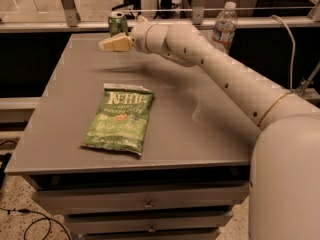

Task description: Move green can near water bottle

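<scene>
The green can [117, 22] stands upright at the far left edge of the grey table [65, 109]. My gripper [114, 44] hovers just in front of the can and slightly below it in the picture, at the end of the white arm that reaches in from the right. The can's lower part is hidden behind the gripper. I cannot tell if the gripper touches the can. The water bottle [224, 26], clear with a white cap and a paper label, stands upright at the far right edge of the table, well apart from the can.
A flat green Kettle chip bag [120, 121] lies on the table's front left part. The white arm [220, 69] crosses above the table's right half. A metal rail [60, 26] runs behind the far edge. Drawers [145, 204] sit under the tabletop.
</scene>
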